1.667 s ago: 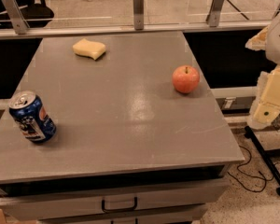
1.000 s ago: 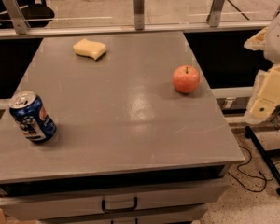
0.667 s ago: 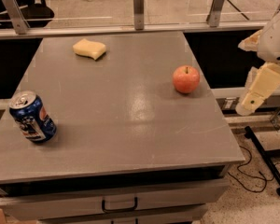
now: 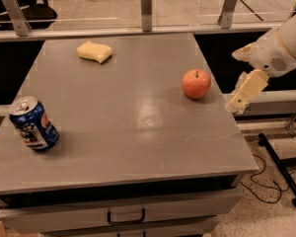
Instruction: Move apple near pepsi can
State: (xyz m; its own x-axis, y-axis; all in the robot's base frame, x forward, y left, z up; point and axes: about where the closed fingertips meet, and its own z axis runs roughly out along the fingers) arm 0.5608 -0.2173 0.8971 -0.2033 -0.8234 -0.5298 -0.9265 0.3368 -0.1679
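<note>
The gripper (image 4: 238,80), spread and empty just right of the apple (image 4: 196,83), should approach level, straddling the apple's widest part.

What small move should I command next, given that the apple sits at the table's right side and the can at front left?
Probably ease the gripper left, over the table edge toward the apple. The gripper hangs just off the table's right edge, beside the apple and apart from it. The pepsi can stands far away near the front left, so the apple needs grasping first.
</note>
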